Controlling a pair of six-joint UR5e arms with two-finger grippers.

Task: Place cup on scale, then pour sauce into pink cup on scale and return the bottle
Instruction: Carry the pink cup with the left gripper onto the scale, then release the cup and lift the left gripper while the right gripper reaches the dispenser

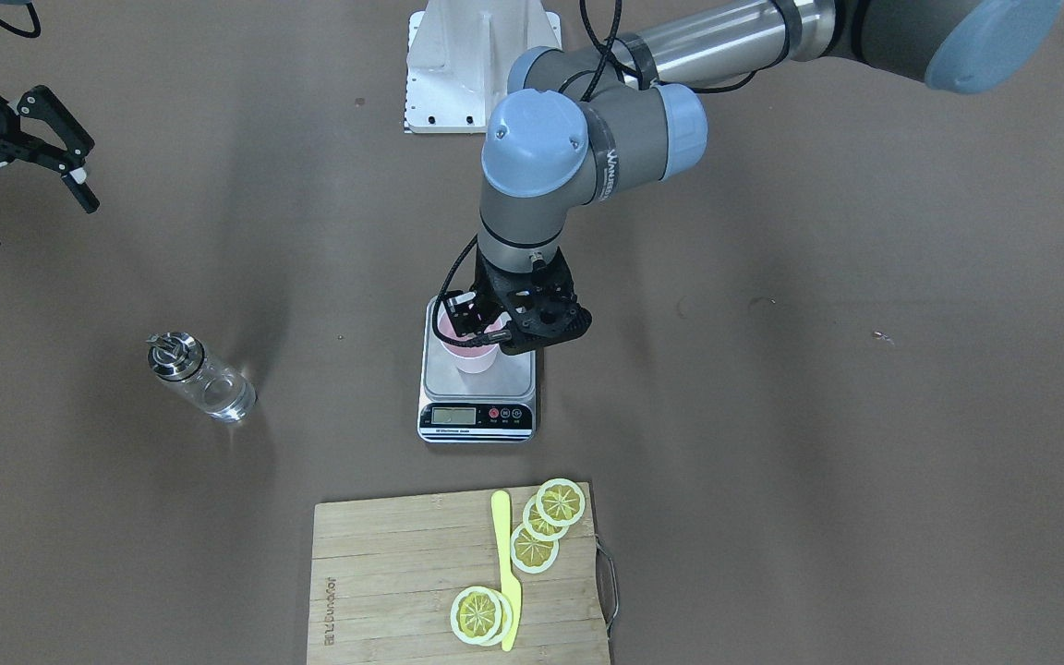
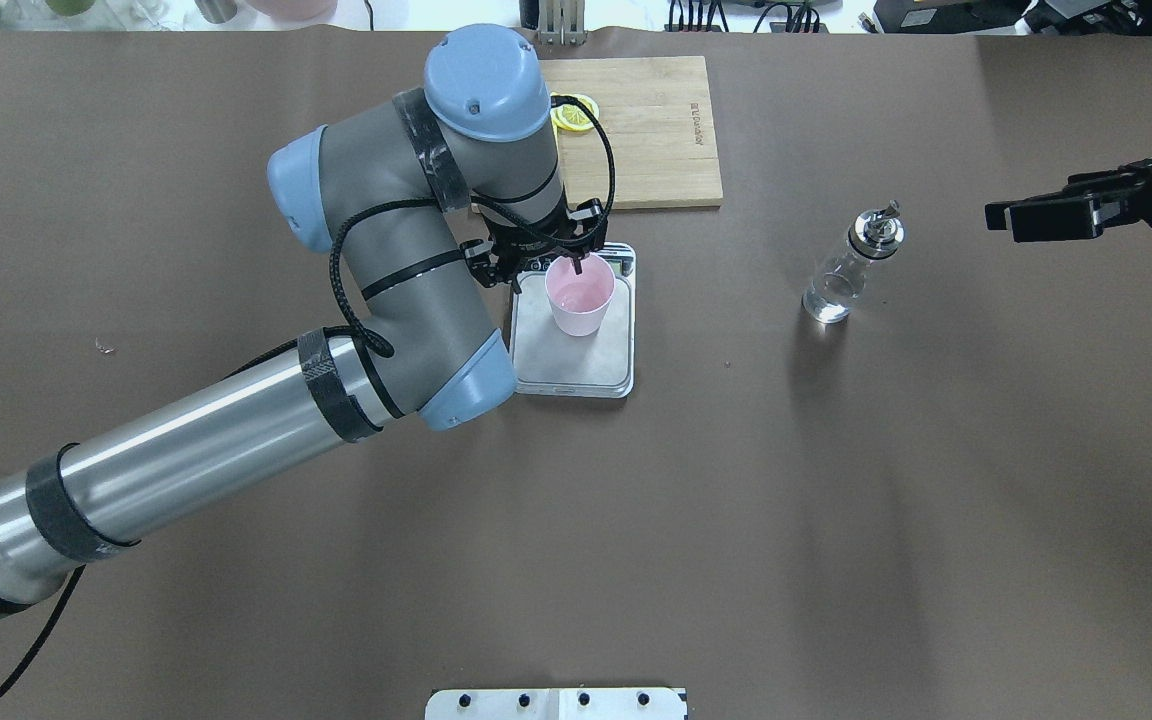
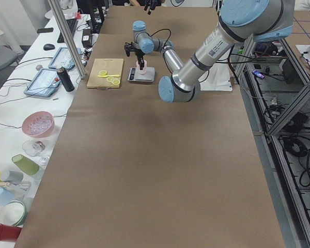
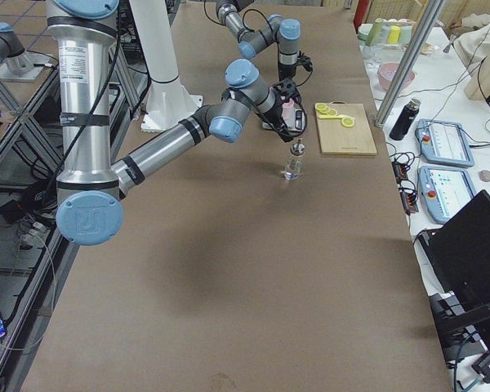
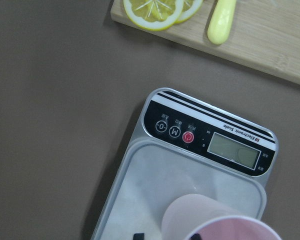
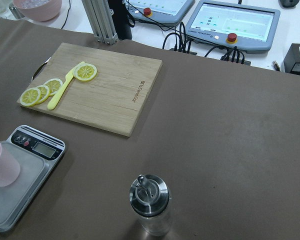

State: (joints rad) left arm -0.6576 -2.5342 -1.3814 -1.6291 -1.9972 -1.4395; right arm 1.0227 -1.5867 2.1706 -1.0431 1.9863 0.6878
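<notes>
The pale pink cup (image 1: pixel 475 356) stands upright on the steel platform of the scale (image 1: pixel 477 420), toward its robot-side end. My left gripper (image 1: pixel 481 323) hangs over the cup's rim with one finger inside the cup and one outside. In the left wrist view a gap shows between the outer fingertip (image 5: pixel 137 235) and the cup (image 5: pixel 215 217), so the gripper is open. The glass bottle (image 1: pixel 199 374) with its metal spout stands upright on the table, apart from the scale. My right gripper (image 1: pixel 33 222) is open and empty, raised beyond the bottle.
A wooden cutting board (image 1: pixel 403 573) with lemon slices and a yellow knife lies on the operators' side of the scale. A white mount plate (image 1: pixel 477 65) sits at the robot's base. The left arm's elbow hangs over the table beside the scale.
</notes>
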